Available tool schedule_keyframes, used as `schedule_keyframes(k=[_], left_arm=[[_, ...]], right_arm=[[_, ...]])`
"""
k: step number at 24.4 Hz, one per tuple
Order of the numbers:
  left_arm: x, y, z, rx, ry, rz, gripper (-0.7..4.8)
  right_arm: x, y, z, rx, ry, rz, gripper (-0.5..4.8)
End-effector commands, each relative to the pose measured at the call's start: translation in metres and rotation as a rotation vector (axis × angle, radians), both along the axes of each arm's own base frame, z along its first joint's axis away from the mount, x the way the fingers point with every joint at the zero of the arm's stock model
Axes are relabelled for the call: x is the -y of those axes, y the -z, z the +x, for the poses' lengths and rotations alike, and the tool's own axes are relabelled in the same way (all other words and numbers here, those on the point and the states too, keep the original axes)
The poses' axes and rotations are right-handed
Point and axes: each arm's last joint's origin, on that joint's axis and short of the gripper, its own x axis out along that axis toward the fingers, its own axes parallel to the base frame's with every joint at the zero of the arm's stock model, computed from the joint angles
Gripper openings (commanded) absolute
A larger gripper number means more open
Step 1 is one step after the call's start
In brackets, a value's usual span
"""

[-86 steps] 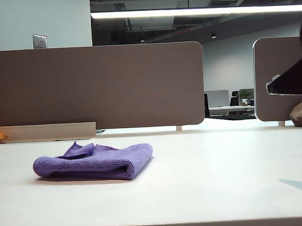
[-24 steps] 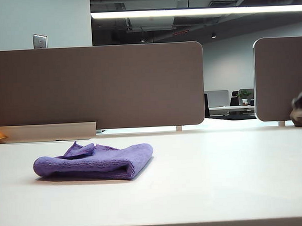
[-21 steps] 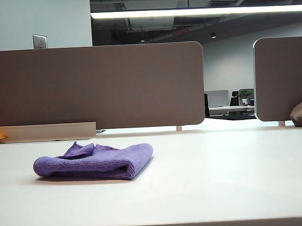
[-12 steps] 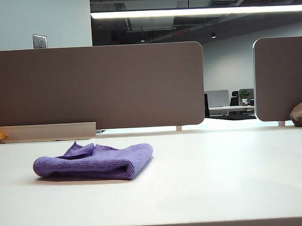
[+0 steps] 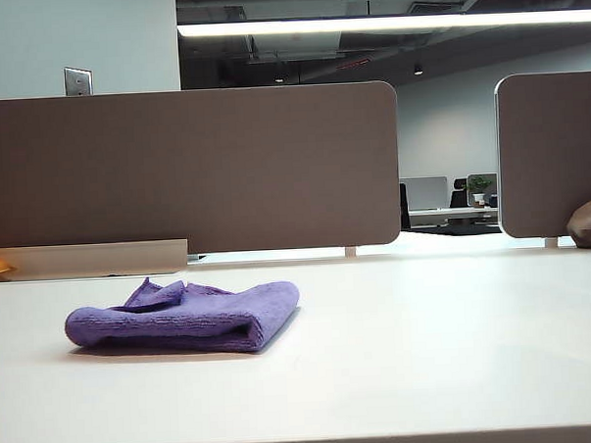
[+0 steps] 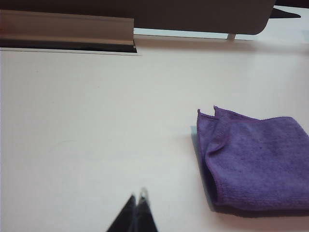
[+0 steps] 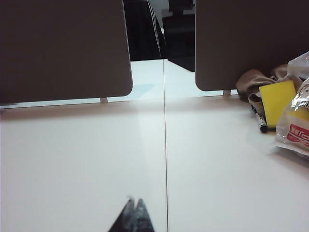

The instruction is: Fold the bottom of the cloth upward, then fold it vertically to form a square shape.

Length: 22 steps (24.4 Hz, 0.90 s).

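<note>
Counter: a wide pale surface that carries everything; 2 dark divider panels stand along its far edge.
Cloth: the purple towel lies on the left part of the counter in the exterior view, already folded into a compact, roughly square stack — several layers thick, with loose corners showing at one end and a rounded fold at the other. Judged from this, both folds look done.
Left hand: pressed shut, holding nothing, low over bare counter and apart from the cloth — likely parked there because no work is left.
Right hand: also clenched and empty, over bare counter near a seam line, well away from the cloth, which its view does not show.
Clutter: a yellow sponge, a marker and a crinkled packet lie at the counter's right edge, clear of the work area.
Containers: only the clear packet, with something yellow showing inside it.
</note>
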Motion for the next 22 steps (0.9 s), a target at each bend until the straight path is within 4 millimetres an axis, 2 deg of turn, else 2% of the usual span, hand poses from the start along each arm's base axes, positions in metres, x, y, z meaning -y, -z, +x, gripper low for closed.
schedule_keyframes(k=[1, 22], left_arm=[[-0.0001, -0.0012, 0.0002, 0.009, -0.001, 0.001, -0.03], [0.0004, -0.0009, 0.0000, 0.007, 0.016, 0.005, -0.02]], right_arm=[[0.0002, -0.0010, 0.0001, 0.006, 0.002, 0.004, 0.00], [0.0000, 0.0019, 0.0002, -0.024, -0.002, 0.003, 0.00]])
